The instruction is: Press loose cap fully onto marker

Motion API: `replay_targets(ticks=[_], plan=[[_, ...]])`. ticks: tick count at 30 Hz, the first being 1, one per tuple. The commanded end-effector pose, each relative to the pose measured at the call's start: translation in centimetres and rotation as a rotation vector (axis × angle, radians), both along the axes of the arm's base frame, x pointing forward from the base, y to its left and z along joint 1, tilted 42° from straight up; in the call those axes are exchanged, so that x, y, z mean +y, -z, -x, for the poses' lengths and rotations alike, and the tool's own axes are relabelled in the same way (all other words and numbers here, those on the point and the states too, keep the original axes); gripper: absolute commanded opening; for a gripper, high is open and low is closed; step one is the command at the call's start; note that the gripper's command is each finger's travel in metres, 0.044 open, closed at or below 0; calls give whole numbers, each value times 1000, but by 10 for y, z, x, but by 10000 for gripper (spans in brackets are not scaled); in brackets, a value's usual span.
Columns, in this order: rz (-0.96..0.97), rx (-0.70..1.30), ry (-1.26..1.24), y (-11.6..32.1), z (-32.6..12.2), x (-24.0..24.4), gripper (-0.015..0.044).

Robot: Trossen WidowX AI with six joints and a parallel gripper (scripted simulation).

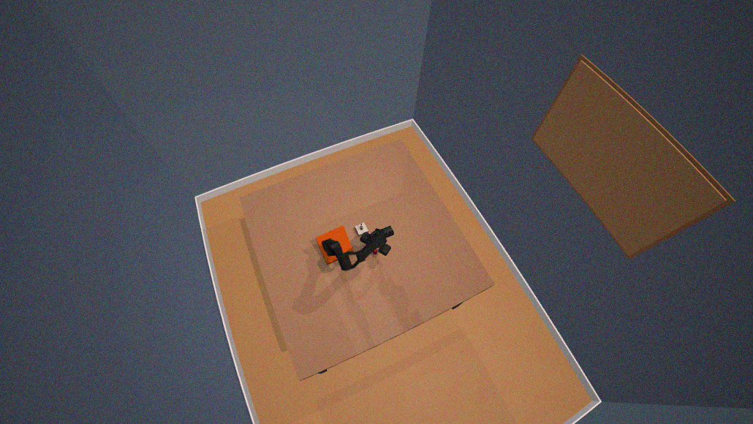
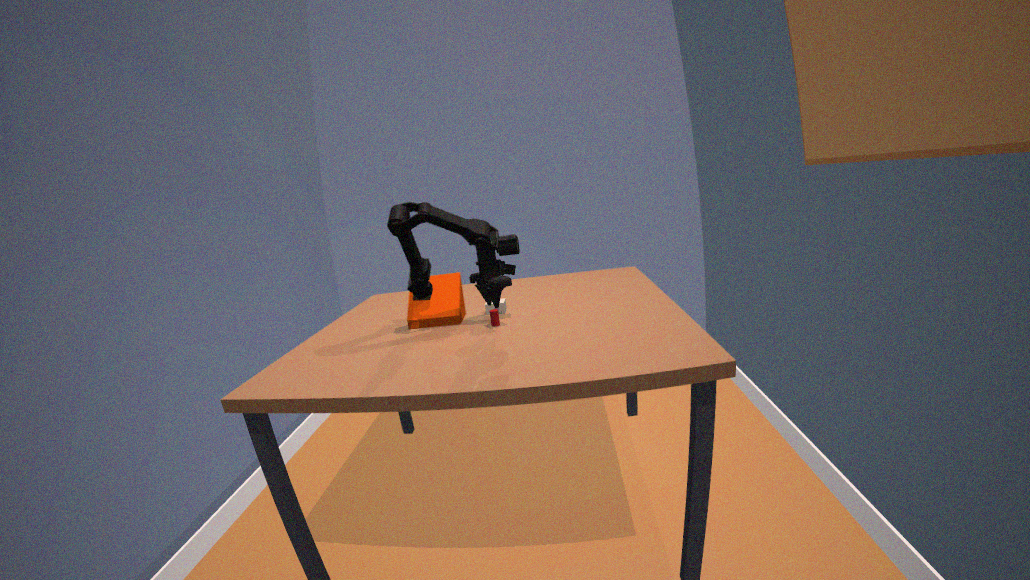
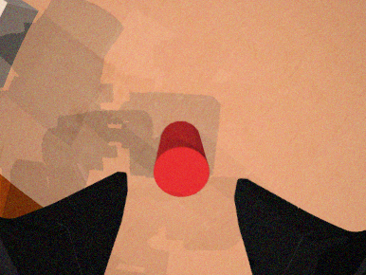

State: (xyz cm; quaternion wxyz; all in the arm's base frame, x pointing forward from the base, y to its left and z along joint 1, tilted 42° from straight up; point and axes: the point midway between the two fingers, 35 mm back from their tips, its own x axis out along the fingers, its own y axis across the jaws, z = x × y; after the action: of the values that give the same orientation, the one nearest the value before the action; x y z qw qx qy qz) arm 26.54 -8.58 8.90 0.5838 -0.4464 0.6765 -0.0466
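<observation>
Exterior view gives the broadest picture: the desk (image 2: 576,338) carries an orange base block (image 2: 435,302) from which the arm (image 2: 446,223) arches up and over, then points straight down near the desk's middle. That vertical pose suits a top-down pick, since the cap (image 2: 494,317) stands upright and loose on the desk and is best taken from above. The hand (image 2: 493,301) hangs directly over the red cap, its tips just above it and apparently not touching. The white holder block (image 2: 504,306) sits just behind the cap, mostly hidden by the hand here, so the marker itself cannot be made out from this side.

The top view shows the layout that the exterior view flattens: the holder block (image 1: 360,228) with the dark marker standing in it lies just beside the arm's wrist, and a speck of the cap (image 1: 375,251) peeks out under the hand.

The wrist view alone shows the grip state. The cap (image 3: 181,165) stands between the two dark fingers, midway between them, with desk visible on both sides. The hand is half spread and holds nothing; the pick appears yet to come. A corner of the holder block (image 3: 11,24) sits at the upper left edge.
</observation>
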Motion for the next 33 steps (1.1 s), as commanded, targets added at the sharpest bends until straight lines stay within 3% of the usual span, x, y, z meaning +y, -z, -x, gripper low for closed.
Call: replay_targets(ticks=[1,29,33], plan=[[3,7,-2,6,0,-5,238],[6,6,-2,37,-3,-33,238],[6,6,-2,37,-3,-33,133]])
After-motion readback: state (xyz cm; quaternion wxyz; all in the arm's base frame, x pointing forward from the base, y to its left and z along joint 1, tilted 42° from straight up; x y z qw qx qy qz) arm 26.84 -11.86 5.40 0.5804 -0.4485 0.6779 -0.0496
